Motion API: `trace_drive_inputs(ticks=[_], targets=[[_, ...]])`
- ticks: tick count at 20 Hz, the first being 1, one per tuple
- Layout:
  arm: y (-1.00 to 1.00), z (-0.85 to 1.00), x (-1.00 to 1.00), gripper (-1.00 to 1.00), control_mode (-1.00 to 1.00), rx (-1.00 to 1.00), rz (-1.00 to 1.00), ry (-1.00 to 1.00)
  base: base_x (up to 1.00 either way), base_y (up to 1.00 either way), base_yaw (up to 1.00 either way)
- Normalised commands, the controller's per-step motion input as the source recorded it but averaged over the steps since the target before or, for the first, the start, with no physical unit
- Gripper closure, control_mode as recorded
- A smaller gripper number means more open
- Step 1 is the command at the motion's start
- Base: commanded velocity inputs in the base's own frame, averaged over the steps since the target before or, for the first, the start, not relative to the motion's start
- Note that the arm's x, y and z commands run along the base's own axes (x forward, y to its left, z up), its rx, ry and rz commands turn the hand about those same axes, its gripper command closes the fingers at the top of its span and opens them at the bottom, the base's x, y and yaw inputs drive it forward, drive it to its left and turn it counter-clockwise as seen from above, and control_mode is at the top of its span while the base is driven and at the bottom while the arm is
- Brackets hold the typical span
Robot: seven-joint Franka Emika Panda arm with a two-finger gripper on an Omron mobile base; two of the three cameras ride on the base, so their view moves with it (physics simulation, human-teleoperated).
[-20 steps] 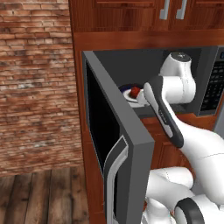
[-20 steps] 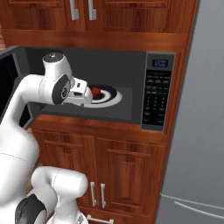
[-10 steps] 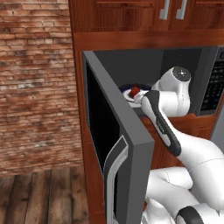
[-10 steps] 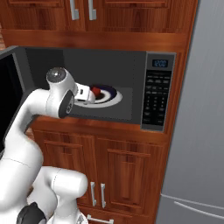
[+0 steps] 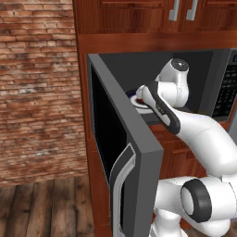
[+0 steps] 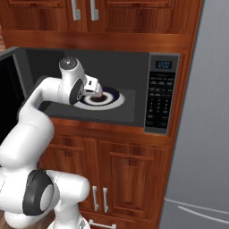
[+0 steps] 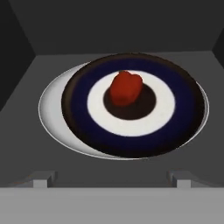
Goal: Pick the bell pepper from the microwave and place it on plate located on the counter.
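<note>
**Editor:** What was in the shot, left to right?

**Operator:** At far left the microwave (image 5: 121,152) door stood swung wide open. My arm reached past it into the cavity. In the hand view, the gripper (image 7: 111,180) hung low in front of the dark-blue-rimmed dish (image 7: 186,109), its fingers spread wide with nothing between them. The bell pepper (image 7: 126,89) sat on the dark centre of that dish, a little ahead of the fingertips and close to their midline. The keypad panel (image 6: 159,96) closed the scene at right.

**Editor:** So where did the job stand?

**Operator:** By my reading, I was on the approach, with the pepper not yet touched.

**Editor:** How did you mean to take it cleanly?

**Operator:** I judged it best to keep the fingers wide and run straight in. That way one finger would pass on each side of the pepper. I meant to stay just above the dish so the tips would not scrape or push it. I would close only once the pepper's widest part lay between the pads. It looked glossy and rounded, so I expected it to slip from a pinch near its top. After that, a small lift and a straight pull back would keep my wrist off the cavity roof and the door edge.
</note>
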Motion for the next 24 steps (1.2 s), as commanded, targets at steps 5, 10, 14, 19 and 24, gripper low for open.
trace_drive_inputs(ticks=[5,10,14,19,24], targets=[[-0.07,-0.38,0.26,-1.00,-1.00,0.00,0.00,-0.03,0.00,0.00,0.00],[-0.01,-0.32,0.15,-1.00,-1.00,0.00,-0.01,-0.03,0.00,0.00,0.00],[0.00,-0.08,0.28,-1.00,-1.00,0.00,-0.09,0.00,0.00,0.00,0.00],[0.00,0.09,0.51,-1.00,-1.00,0.00,-0.16,0.01,0.00,0.00,0.00],[0.00,-0.07,0.44,-1.00,-1.00,0.00,-0.04,0.00,0.00,0.00,0.00]])
